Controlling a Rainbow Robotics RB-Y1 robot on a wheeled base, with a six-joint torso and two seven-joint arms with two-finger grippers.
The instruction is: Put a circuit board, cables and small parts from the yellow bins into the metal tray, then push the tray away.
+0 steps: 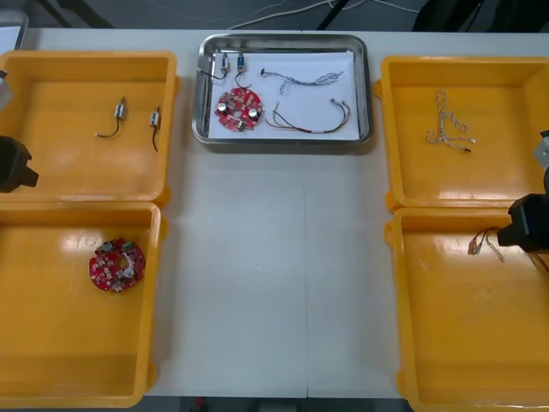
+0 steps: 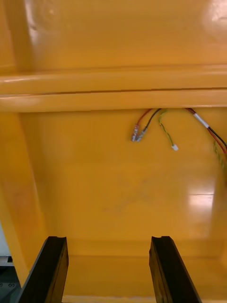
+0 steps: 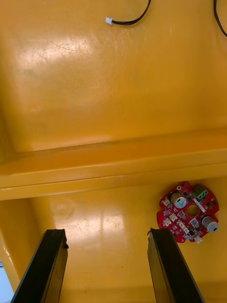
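Note:
The metal tray [image 1: 364,86], white inside, stands at the table's far middle. In it lie a round red circuit board [image 1: 238,110], two small metal parts [image 1: 232,62], a twisted cable [image 1: 302,80] and a red and yellow cable [image 1: 310,122]. My left gripper [image 1: 15,163] hangs open at the left edge, over the seam between the two left bins; its fingers [image 3: 45,265] have nothing between them. A second red board [image 3: 189,213] lies to the right of them. My right gripper [image 1: 525,225] is open over the near right bin, near a red and yellow cable [image 2: 151,125].
The far left bin [image 1: 51,172] holds two small metal parts with black leads [image 1: 120,112]. A red board [image 1: 117,264] lies in the near left bin. A twisted cable [image 1: 450,124] lies in the far right bin. Bare table stretches between the bins, in front of the tray.

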